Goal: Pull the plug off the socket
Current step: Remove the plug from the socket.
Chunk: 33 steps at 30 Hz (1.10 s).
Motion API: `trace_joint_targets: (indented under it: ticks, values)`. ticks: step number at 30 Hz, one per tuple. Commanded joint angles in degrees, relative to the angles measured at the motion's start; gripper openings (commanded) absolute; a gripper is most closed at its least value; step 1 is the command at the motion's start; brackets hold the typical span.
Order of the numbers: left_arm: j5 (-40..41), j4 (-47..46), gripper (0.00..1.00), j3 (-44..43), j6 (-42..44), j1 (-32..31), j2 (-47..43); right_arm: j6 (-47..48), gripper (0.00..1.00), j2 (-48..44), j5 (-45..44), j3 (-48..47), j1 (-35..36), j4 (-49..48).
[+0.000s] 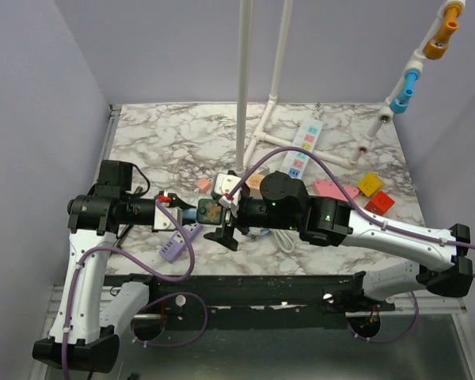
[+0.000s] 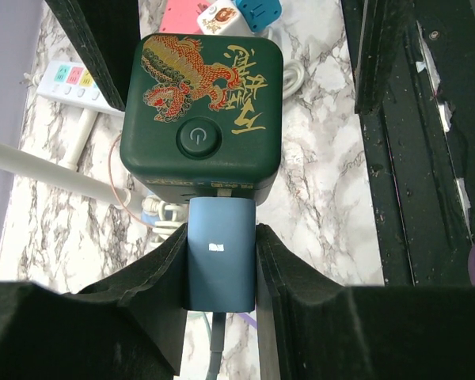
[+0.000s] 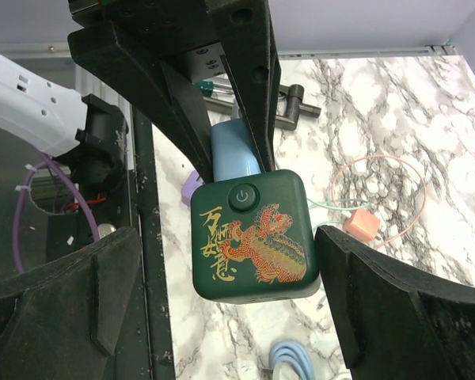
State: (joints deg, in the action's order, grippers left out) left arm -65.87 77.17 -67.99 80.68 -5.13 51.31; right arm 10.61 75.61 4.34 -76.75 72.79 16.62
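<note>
— The left gripper [image 2: 220, 265]?
— Ridged black pads [image 2: 154, 277] clamped on the smooth blue plug [image 2: 220, 237], seated in the rounded green socket [image 2: 202, 87] over the veined marble table [image 2: 324, 198].
— The right gripper [image 3: 233, 309]?
— Spread wide, flanking that glossy cube.

I read on green cube socket [image 2: 202, 95]: power symbol on round button [image 2: 195, 139], gold Chinese characters, first one 万. Blue plug [image 2: 220, 253]: small white mark, unreadable.

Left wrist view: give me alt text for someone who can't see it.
The left claw grips a blue plug seated in a dark green cube socket bearing a red-and-gold dragon and a round power button. Beneath lie a marbled table and, at left, a white power strip.
</note>
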Motion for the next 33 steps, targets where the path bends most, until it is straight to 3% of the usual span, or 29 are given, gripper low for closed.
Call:
trace_joint_targets:
  ticks: [1,16,19,20,24,29,33]
  values:
    - [-1.5,-2.3,0.00,-0.8,-0.3,0.1,-0.6,0.9,1.00,-0.3,3.9,-0.3,0.9,4.3]
    - [-1.3,0.6,0.00,-2.9,1.2,0.1,-0.3,8.9,1.00,7.6,-1.1,-3.4,0.9,3.4]
    - [-1.3,1.0,0.00,-3.5,1.3,0.1,-0.2,9.4,0.94,7.4,-1.7,-3.0,0.9,2.8]
    - [-1.3,1.1,0.00,-3.5,1.4,0.1,-0.2,9.7,0.87,7.4,-1.5,-3.0,0.9,2.8]
    - [-1.3,1.5,0.00,-3.4,1.7,0.1,-0.3,10.0,0.41,7.2,-3.5,-2.3,0.9,2.1]
    - [0.7,2.0,0.00,-2.8,2.9,0.1,-0.6,10.6,0.03,6.1,-5.6,-0.9,0.9,1.7]
    - [3.9,-0.7,0.00,-1.1,3.2,0.9,0.6,11.6,0.01,4.9,-8.3,0.4,0.9,4.0]
